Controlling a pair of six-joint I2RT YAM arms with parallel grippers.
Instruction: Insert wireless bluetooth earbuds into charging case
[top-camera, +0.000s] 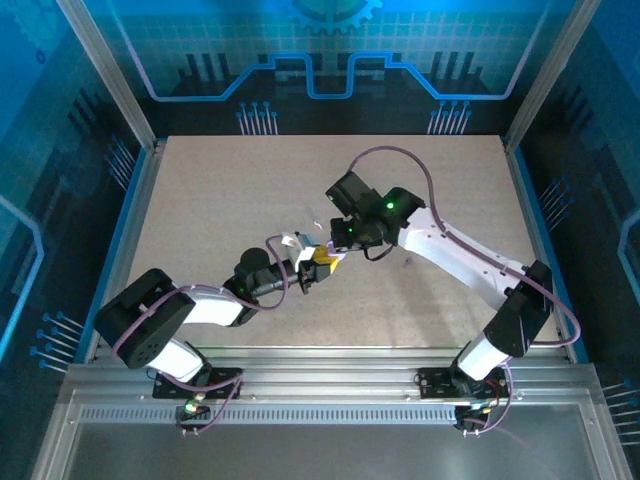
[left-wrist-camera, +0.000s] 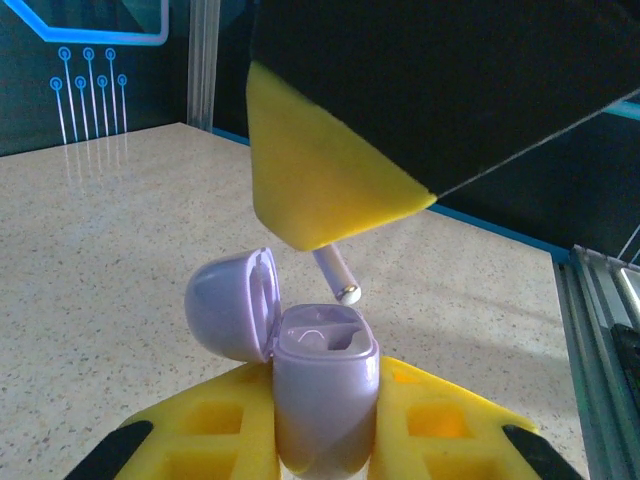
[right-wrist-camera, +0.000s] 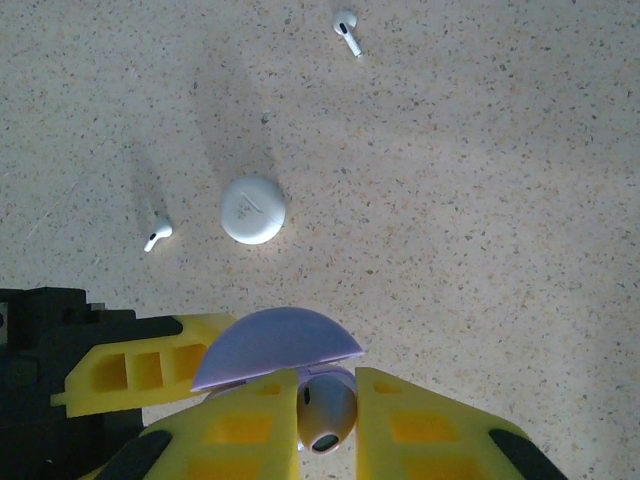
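Table (right-wrist-camera: 480, 180) | 4 earbuds (right-wrist-camera: 157, 234), one clamped in right jaws | 1 case (left-wrist-camera: 325, 385) clamped in left jaws | 1 puck (right-wrist-camera: 252, 209)

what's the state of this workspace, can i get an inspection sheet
surface: speckled beige table, no spills seen
job's things: lavender charging case, lid open; earbud right above it, stem down; three loose earbuds on the table
clutter: round white puck near one loose earbud, apart
grippers: left gripper shut on the charging case; right gripper shut on the earbud
cables: purple cables along both arms
surroundings: blue panels, aluminium frame
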